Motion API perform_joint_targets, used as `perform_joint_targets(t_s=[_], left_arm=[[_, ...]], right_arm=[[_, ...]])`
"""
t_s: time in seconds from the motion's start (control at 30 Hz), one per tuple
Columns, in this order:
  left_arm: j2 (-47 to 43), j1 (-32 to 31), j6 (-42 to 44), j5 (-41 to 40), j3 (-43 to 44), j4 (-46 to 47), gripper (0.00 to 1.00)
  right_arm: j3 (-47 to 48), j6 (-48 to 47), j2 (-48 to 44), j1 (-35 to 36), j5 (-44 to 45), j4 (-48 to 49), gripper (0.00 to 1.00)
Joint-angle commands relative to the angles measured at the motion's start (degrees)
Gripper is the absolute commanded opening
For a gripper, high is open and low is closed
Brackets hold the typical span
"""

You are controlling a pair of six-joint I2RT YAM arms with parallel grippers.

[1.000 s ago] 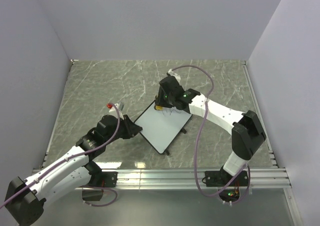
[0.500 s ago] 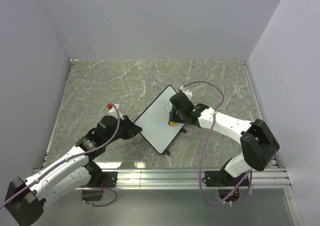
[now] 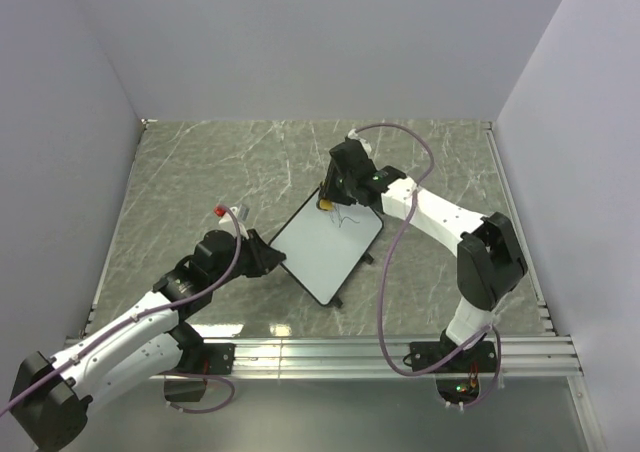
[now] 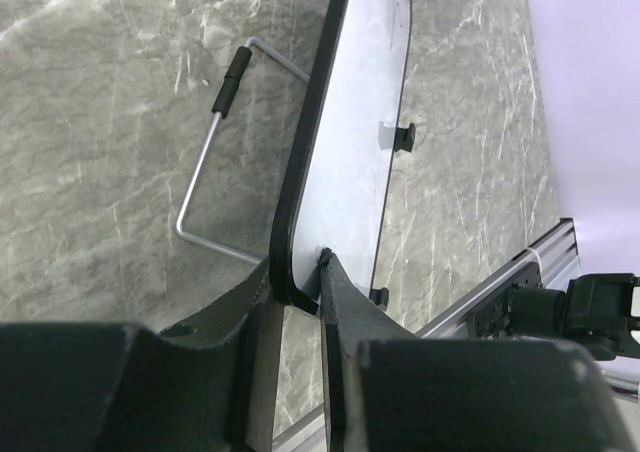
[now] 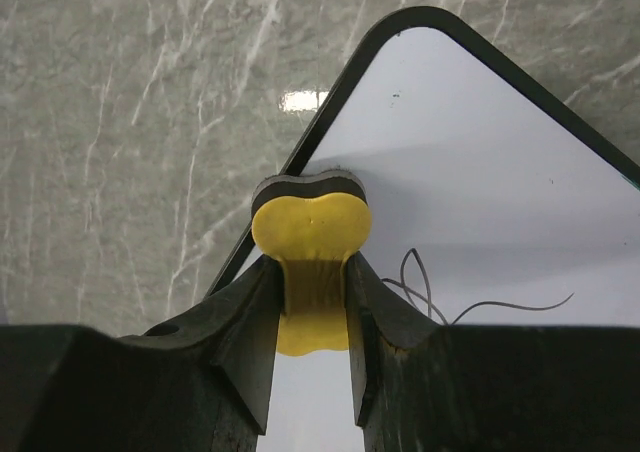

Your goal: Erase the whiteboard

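Grasping the eraser [image 5: 310,234], the right hand [image 3: 326,201] is returning to 12 o'clock; the left hand [image 4: 298,274] is clamping the whiteboard [image 3: 320,254]; scribbles [image 3: 345,220] are remaining.

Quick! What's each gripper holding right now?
Left gripper: closed on the whiteboard edge.
Right gripper: closed on the yellow eraser.

You're seeing one whiteboard [image 3: 325,247], one yellow eraser [image 5: 311,234] sitting inside the right gripper [image 5: 312,272], and one wire stand [image 4: 200,187] lying just ahead of the left gripper [image 4: 297,277]. That's two grippers total.
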Motion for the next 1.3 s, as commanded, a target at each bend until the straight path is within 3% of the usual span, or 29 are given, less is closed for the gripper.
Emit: perform_joint_targets(t_s=[0.0,0.37,0.57,0.9,1.13,1.27], left_arm=[[1.0,-0.3,3.8,0.1,-0.2,-3.7,0.0],[0.5,-0.4,3.8,0.4,-0.4,-3.5,0.0],[0.8,-0.4,3.8,0.8,-0.7,-2.9,0.0],[0.6,-0.5,3.7,1.4,-1.3,-2.2,0.0],[0.4,-1.8,3.7,0.6,-1.3,-2.7,0.0],[0.1,-2.6,3.8,-0.2,-1.2,-3.0,0.0]], right_arm=[[-0.8,0.7,2.7,-0.6,-1.3,1.8,0.0],[-29.2,5.3,-5.8,-0.6,-2.5,10.3,0.0],[-34.5,6.2,-9.0,-0.9,-2.4,11.5,0.0],[-26.4,7.5,-8.6,-1.4,-3.2,10.1,0.0],[-7.7,7.0,-2.5,-2.6,-4.5,6.8,0.0],[-4.6,6.6,0.7,-3.0,-4.4,5.2,0.0]])
